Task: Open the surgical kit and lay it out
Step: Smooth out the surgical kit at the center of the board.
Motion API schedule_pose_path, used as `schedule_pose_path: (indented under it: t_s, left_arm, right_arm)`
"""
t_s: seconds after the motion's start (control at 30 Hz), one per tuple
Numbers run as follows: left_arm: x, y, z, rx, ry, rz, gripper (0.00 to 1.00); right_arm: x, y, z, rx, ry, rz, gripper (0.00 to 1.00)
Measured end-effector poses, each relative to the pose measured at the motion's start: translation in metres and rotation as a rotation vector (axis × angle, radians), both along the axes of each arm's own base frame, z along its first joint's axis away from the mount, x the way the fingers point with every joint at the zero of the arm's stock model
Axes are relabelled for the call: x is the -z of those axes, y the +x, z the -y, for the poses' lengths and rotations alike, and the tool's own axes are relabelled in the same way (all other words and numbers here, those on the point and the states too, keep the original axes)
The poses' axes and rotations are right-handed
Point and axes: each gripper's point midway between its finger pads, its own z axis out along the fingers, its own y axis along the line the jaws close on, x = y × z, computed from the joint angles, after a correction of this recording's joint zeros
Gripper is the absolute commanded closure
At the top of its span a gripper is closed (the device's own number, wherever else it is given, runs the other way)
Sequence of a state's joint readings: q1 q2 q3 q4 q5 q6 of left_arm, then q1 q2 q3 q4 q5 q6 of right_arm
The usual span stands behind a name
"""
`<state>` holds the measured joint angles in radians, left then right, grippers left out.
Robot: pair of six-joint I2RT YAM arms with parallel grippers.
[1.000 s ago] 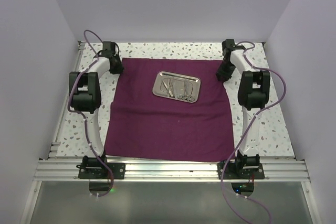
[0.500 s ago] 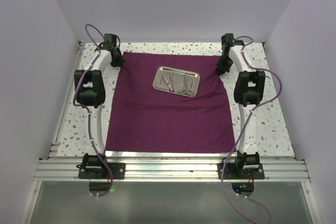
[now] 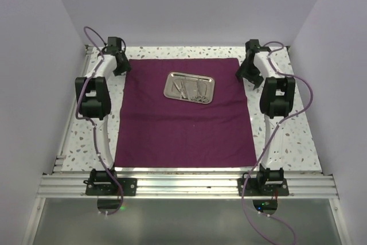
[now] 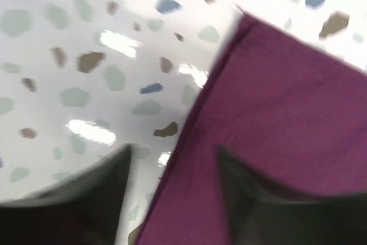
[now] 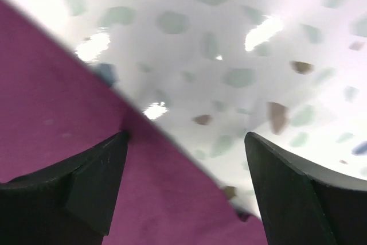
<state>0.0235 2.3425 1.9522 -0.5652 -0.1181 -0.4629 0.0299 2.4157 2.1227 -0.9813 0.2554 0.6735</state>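
The surgical kit's dark magenta cloth wrap point(image 3: 183, 130) lies spread flat on the speckled table. On its far half sits a small shiny steel tray point(image 3: 190, 87) holding thin silver scissors and tweezers point(image 3: 192, 91). My left gripper point(image 3: 121, 65) hovers at the cloth's far left corner, open and empty. In the left wrist view the left gripper point(image 4: 172, 162) straddles the cloth's edge point(image 4: 275, 101). My right gripper point(image 3: 250, 73) stands open at the far right corner. In the right wrist view the right gripper point(image 5: 186, 144) holds nothing and the cloth point(image 5: 51, 113) lies flat below it.
White speckled tabletop point(image 3: 287, 136) shows as strips on both sides of the cloth and behind it. Lilac walls close in the left, right and back. An aluminium rail point(image 3: 183, 185) with both arm bases runs along the near edge.
Both grippers drew the cloth's far corners farther back and slightly to the left, then opened and let go. The cloth now lies flat and square, and the tray moved slightly farther back with it.
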Motion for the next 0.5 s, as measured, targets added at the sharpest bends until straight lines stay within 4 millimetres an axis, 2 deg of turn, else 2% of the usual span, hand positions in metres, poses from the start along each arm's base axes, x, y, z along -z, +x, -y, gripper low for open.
schedule_pose_path:
  t_s: [0.03,0.13,0.27,0.4,0.43,0.47,0.5]
  left_arm:
    - [-0.006,0.0,-0.006,-0.018,0.011,0.011,0.02]
    - [-0.032,-0.001,-0.023,-0.058,0.028,0.056,0.0]
    - [-0.085,-0.013,-0.031,-0.077,0.034,0.147,0.0]
    - [-0.126,-0.048,-0.01,-0.04,0.03,0.215,0.03]
    - [-0.131,-0.062,0.002,-0.018,0.024,0.219,0.04]
    - [-0.132,-0.078,0.015,0.006,0.015,0.22,0.05]
    - [-0.129,-0.096,0.029,0.036,0.005,0.205,0.06]
  right_arm:
    - [-0.002,-0.005,0.007,0.011,-0.017,-0.009,0.08]
    - [-0.01,-0.019,0.022,0.037,-0.05,-0.022,0.07]
    - [-0.038,-0.055,0.03,0.044,-0.067,-0.023,0.08]
    - [-0.081,-0.091,0.013,-0.003,0.005,0.065,0.14]
    - [-0.088,-0.098,0.008,-0.017,0.026,0.087,0.17]
    - [-0.096,-0.11,-0.002,-0.048,0.059,0.109,0.24]
    - [-0.1,-0.116,-0.011,-0.075,0.086,0.124,0.27]
